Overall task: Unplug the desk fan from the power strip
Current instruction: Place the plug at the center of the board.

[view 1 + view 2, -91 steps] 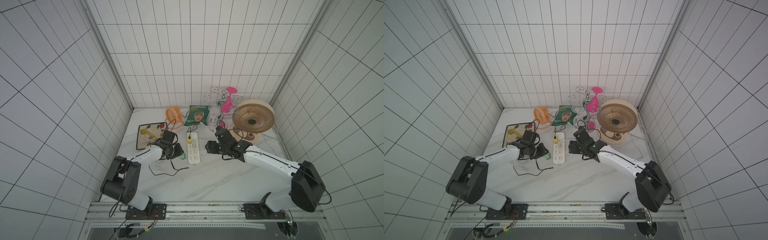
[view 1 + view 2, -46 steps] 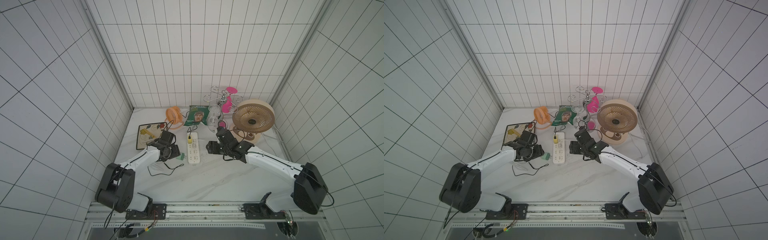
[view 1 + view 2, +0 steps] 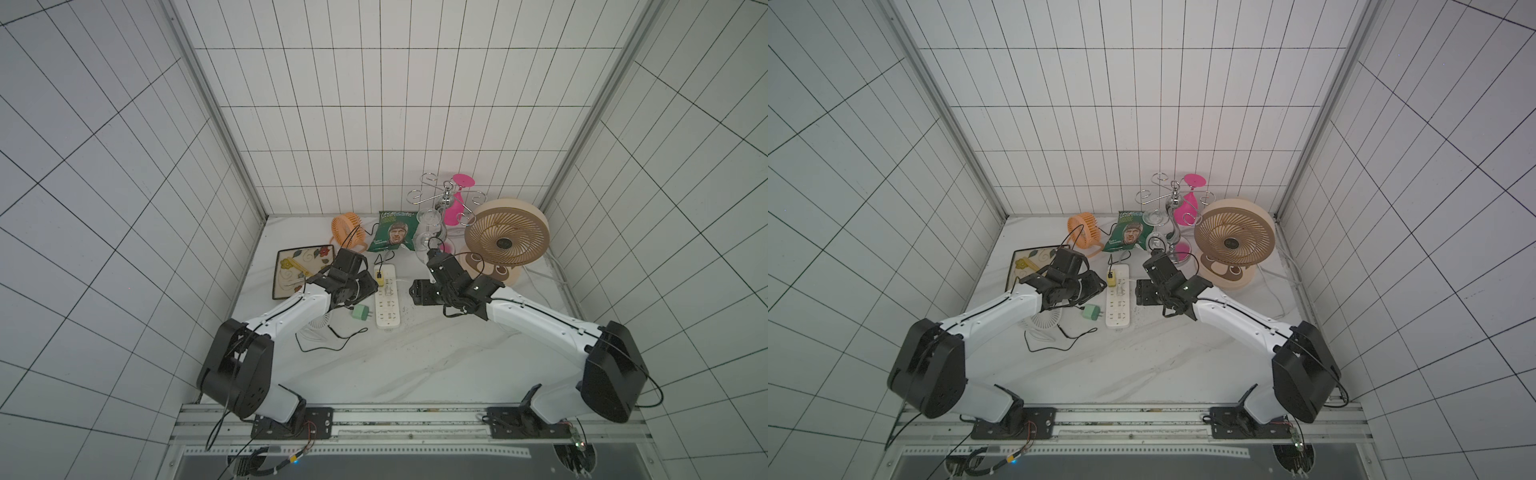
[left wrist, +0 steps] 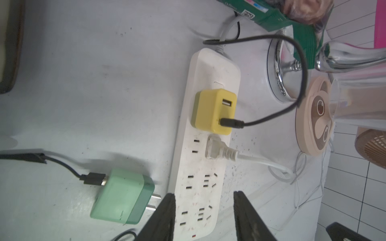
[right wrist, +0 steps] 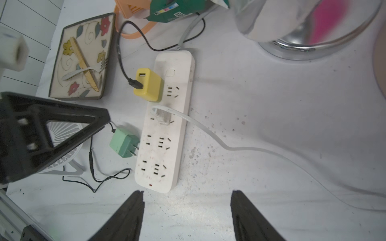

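Moved: small green plastic plug out, on worktop nxt to long flat white plastic power strip. Apart & empty: left fingers, right fingers. Plug light, hard; grab flat sides.

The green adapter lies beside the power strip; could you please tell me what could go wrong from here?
The open left gripper is over the power strip, one finger close to the prongs of the green adapter; pulling away could knock either. The black cable loops beside the left arm and could snag. The yellow adapter and white plug sit in the strip; a bump might tug them.
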Tool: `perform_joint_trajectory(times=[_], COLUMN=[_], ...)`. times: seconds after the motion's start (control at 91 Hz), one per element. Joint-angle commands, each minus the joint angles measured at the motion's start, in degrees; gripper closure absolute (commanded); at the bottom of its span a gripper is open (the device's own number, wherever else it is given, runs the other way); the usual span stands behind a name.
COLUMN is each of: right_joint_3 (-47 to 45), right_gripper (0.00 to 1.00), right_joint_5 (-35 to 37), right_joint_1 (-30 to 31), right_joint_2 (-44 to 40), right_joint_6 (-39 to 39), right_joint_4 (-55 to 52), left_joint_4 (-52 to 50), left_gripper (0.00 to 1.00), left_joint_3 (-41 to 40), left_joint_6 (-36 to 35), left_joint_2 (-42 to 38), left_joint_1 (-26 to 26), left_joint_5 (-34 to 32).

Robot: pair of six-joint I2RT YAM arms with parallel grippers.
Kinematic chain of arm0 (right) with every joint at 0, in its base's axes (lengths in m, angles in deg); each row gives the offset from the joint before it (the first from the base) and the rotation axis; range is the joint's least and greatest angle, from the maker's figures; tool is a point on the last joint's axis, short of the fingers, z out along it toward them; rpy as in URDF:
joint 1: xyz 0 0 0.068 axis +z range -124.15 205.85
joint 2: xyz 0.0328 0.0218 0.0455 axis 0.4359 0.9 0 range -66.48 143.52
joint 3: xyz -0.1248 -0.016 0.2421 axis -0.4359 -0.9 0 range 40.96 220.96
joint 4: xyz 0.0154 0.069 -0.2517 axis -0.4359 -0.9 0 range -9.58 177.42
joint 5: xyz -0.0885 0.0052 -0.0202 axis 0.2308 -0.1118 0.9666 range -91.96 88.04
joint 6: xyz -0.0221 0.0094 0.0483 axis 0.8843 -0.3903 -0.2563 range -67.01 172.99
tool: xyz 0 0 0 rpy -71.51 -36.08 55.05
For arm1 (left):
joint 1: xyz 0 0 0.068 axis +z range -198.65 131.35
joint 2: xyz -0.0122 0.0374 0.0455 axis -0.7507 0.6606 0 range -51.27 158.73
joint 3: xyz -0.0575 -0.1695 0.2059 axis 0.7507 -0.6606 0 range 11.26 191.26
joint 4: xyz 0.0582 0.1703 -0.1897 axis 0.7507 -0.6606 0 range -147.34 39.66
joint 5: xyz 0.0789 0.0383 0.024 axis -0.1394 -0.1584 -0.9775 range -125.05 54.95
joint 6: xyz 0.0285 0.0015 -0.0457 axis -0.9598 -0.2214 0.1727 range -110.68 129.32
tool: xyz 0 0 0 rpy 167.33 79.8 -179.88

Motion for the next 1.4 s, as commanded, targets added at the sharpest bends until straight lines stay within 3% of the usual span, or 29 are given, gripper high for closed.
perform_joint_trajectory(times=[0.0,0.165,0.462,0.792,0.99,1.385], right_joint_3=[5.39,11.79,13.29,15.13,17.12,28.8], right_gripper=[0.31,0.3,0.31,0.31,0.31,0.3], right_joint_5=[1.44,4.34,6.63,6.93,5.69,3.75], right_joint_1=[1.73,1.9,1.56,1.43,1.49,1.6], right_joint_2=[3.46,7.81,8.83,9.97,11.77,23.3], right_joint_6=[2.23,3.63,3.8,4.85,5.3,6.87], right_joint_4=[-2.56,-6.84,-8.64,-10.19,-10.31,-17.01], left_joint_4=[4.0,10.19,14.4,10.02,6.17,10.01], left_gripper=[0.53,0.53,0.56,0.59,0.61,0.58], left_joint_3=[1.4,-1.26,-5.31,-8.46,-10.97,-9.19], left_joint_6=[1.82,4.26,5.87,4.45,3.79,7.0], left_joint_2=[2.57,5.54,8.94,9.62,5.78,-0.66], left_joint_1=[1.94,3.31,4.03,4.18,3.99,5.25], left_joint_5=[2.27,8.04,13.25,12.19,9.32,8.67])
